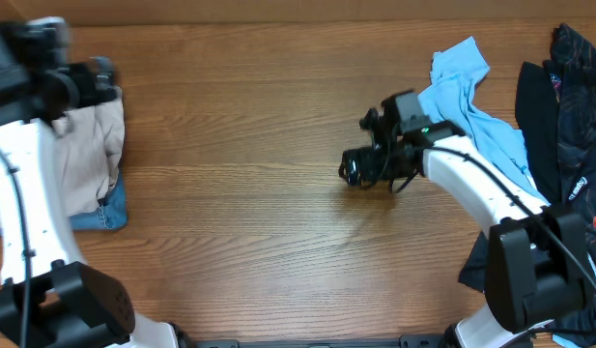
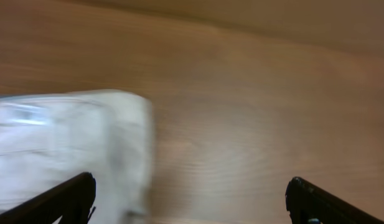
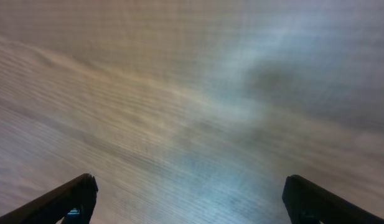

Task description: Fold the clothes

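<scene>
Work surface: brown wood-grain table (image 1: 259, 106), seen from overhead.
Task item 1: pale beige cotton shorts (image 1: 93, 159), lying in a compact bundle at the table's left edge, partly under the left arm.
Underlayer: blue fabric piece (image 1: 110, 217), showing beneath the lower edge of the shorts.
Task item 2: light-blue crumpled shirt (image 1: 464, 95), at the right side of the table, just beside the right arm.
Task item 3: black garments (image 1: 568, 106), heaped at the far right edge, touching the shirt.
Left gripper (image 2: 188, 190): jaws spread wide with nothing between them; the shorts appear blurred at the left finger, contact cannot be determined.
Right gripper (image 3: 188, 186): jaws spread wide over bare wood near the table centre, holding nothing, apart from the shirt.
Image quality: both wrist views are motion-blurred.
</scene>
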Motion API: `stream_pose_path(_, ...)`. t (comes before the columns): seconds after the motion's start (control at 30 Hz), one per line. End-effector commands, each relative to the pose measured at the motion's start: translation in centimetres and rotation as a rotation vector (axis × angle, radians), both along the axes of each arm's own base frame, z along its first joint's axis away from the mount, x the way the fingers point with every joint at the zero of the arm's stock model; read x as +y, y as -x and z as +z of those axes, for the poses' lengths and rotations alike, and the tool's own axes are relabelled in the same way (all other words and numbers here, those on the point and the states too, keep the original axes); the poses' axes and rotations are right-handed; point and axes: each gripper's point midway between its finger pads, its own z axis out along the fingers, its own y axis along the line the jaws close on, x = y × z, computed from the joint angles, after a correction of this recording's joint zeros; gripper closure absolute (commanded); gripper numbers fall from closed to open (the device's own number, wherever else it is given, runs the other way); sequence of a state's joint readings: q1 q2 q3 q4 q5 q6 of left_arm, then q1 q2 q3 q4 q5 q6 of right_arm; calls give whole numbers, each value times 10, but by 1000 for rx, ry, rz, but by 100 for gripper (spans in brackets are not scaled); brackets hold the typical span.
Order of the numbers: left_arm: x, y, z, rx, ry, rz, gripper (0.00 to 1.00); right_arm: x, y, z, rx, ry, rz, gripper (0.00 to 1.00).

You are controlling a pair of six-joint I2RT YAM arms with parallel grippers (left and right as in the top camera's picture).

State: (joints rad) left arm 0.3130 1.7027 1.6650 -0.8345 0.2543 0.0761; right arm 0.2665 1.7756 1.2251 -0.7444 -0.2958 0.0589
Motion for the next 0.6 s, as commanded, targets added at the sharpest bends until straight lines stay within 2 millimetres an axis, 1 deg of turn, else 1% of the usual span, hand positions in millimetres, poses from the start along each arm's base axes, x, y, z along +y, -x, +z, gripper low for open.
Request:
stream_pose_path(0.0,-38,6,1,37,44,-70,0,-11,-39,47,-124,-35,-74,0)
stream_pose_path(0.07,-56,16,-8,101,63,-102,0,-15,-50,61,-162,-44,-89,0)
stream_pose_path(0.13,-68,28,-16,164,78,-124,0,-20,-61,74,-198,-50,-104,0)
stream_pose_path(0.2,-75,38,-22,213,88,-134,0,-26,-62,81,-200,-43,-102,0)
stream_pose_path(0.27,-77,51,-28,273,110,-123,0,-33,-57,83,-173,-33,-111,0)
stream_pose_path(0.4,-81,74,-36,375,148,-88,0,-51,-45,89,-119,-10,-214,0)
stream_pose_path(0.5,-84,84,-31,387,150,-95,4,-61,-31,103,-125,27,-232,0)
stream_pose_path(0.57,-88,92,-25,378,146,-102,5,-71,-20,115,-140,68,-252,0)
